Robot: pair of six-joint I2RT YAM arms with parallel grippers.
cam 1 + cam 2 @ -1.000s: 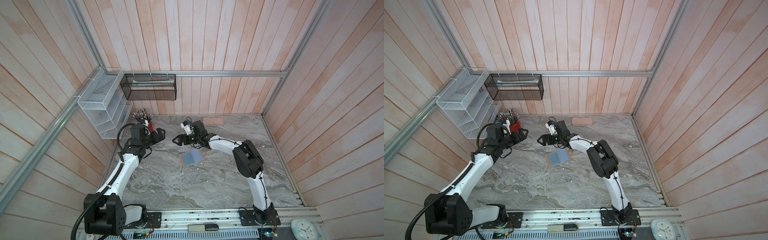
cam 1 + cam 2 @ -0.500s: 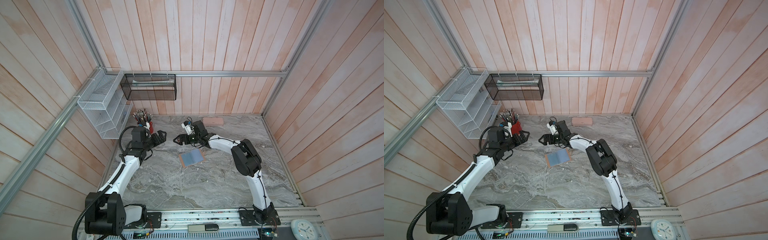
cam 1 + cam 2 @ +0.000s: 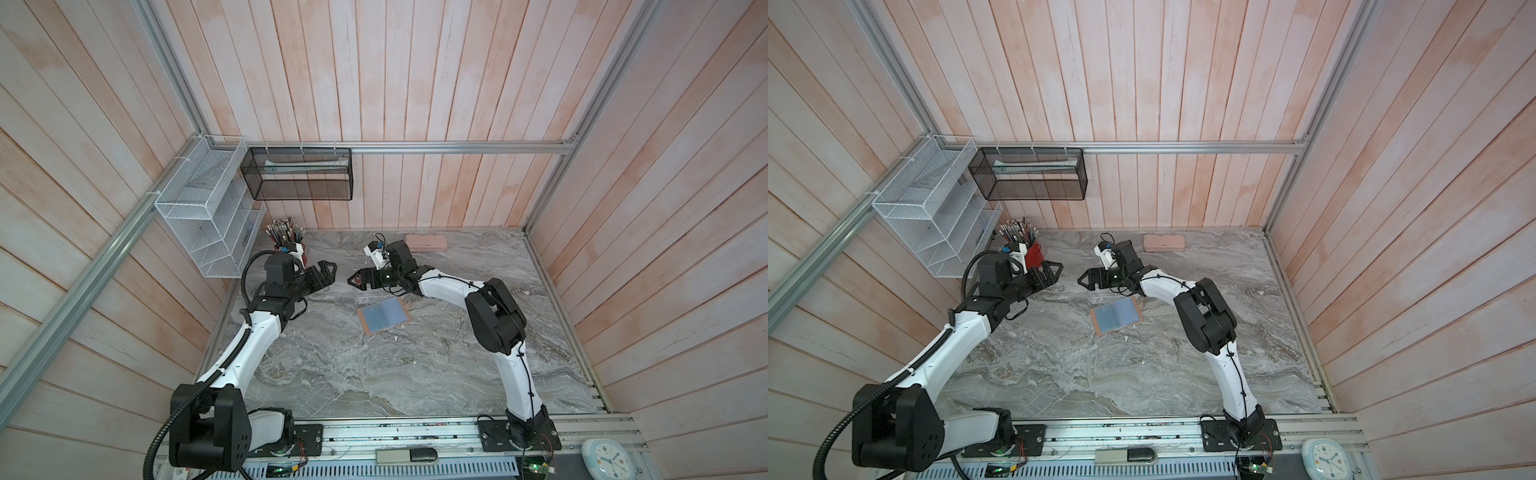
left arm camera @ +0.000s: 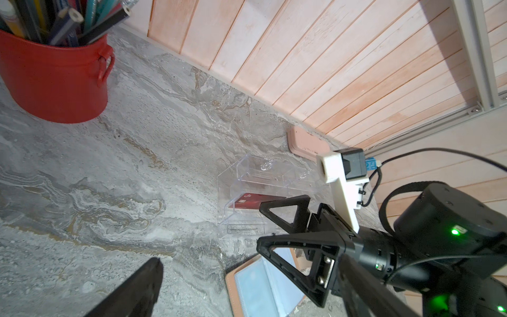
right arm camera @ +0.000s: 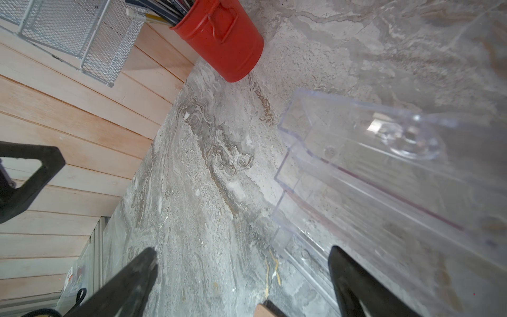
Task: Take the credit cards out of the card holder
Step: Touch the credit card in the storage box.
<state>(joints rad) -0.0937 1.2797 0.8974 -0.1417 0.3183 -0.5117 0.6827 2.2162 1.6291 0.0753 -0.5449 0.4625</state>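
top views / card holder (image 3: 383, 314): lies opened flat on the worktop (image 3: 374, 374) with the pale blue sleeves up, I'd guess so the cards can slide straight out. Way too small here to tell what's in the sleeves.
top views / left hand (image 3: 331, 272): jaws spread wide with nothing in them. It hovers off the far-left side of the card holder and points at its partner.
top views / right hand (image 3: 354, 279): also gaping and empty, just past the card holder's far edge.
top views / other containers: the red bucket (image 3: 1034, 255) is crammed with pencils (image 3: 1017, 228), well apart from the card holder toward the back-left corner. The pink case (image 3: 426, 242) lies shut beyond the card holder against the back wall. The black mesh basket (image 3: 297, 183) holds something flat and pale, no idea what.
left wrist / clear rack (image 4: 247, 175): sits just beyond the card holder. The red card (image 4: 255, 201) sits in one slot, so that looks like the drop-off spot. The other slots look empty.
left wrist / right hand: seen side-on, jaws wide and nothing between them.
right wrist / clear rack: close and blurry, with a thin red edge showing through it. A tan corner of the card holder peeks between the fingers (image 5: 129, 277).
my guess: the teal and black cards show up nowhere, so they're probably in the sleeves.
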